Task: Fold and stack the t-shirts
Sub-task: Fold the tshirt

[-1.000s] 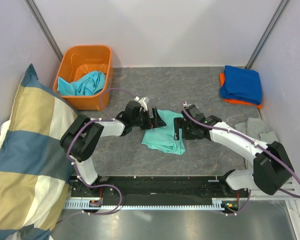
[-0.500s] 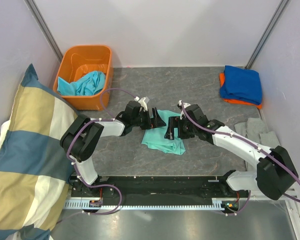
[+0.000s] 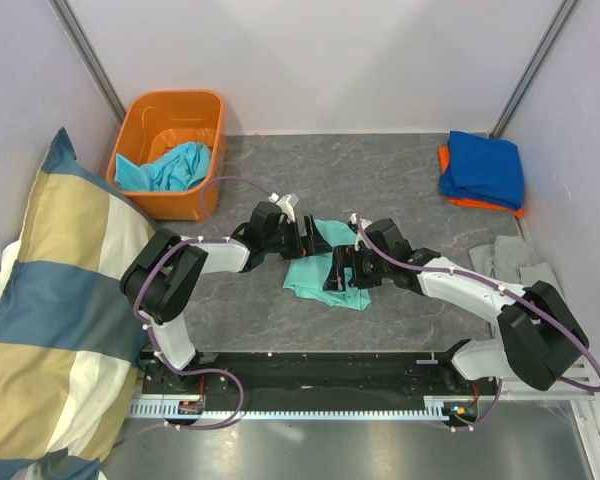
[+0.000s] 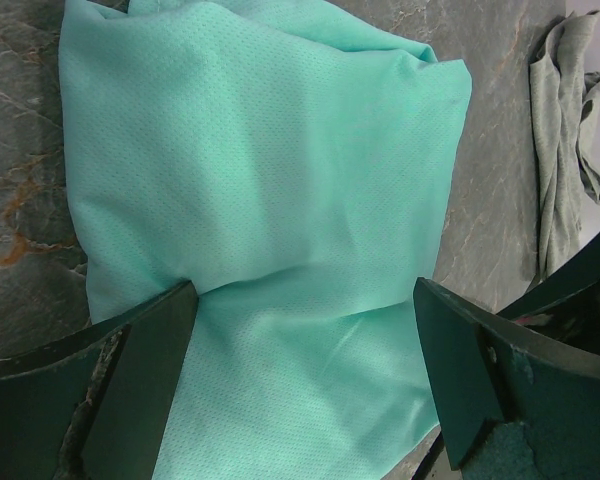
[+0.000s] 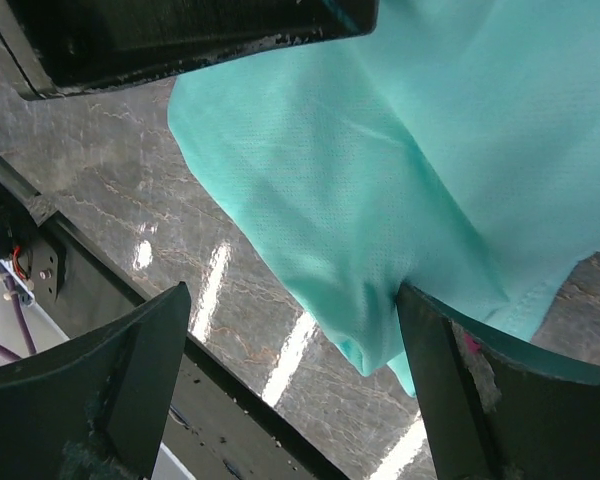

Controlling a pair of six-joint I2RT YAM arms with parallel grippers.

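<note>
Subject: mint shirt [image 3: 325, 272], lying partly folded and rumpled at the centre of the table [image 3: 400, 170], just ahead of the arm bases.

Handling: judged light, limp and thin. The fine-mesh knit will sag and slide on itself and carries no breakage risk. The fold will not hold shape if lifted by one point. Best hold is judged to be the doubled edge or a corner at the 6 o'clock side, pinching all layers together.

Left gripper [image 3: 315, 238]: jaws spread wide, holding nothing, straddling the shirt's 11 o'clock part from above.

Right gripper [image 5: 292, 295]: jaws nearly as wide, holding nothing, low over the shirt's 5 o'clock edge. One finger appears to press into the cloth, where a crease starts.

Surroundings:
- Bin [image 3: 138, 120] at 10 o'clock, with a turquoise shirt [image 3: 172, 165] heaped inside.
- Blue shirt [image 3: 483, 168] folded on top of an orange shirt [image 3: 448, 158] at 2 o'clock: the stack.
- Grey cloth [image 3: 505, 255] at 3 o'clock, well apart from the mint shirt.
- Pillow [image 3: 50, 300] off the table edge at 8 o'clock.

Obstructions: nothing lies between the shirt and the stack. The two grippers stand close over the one garment, and I judge a collision between them the main hazard.
</note>
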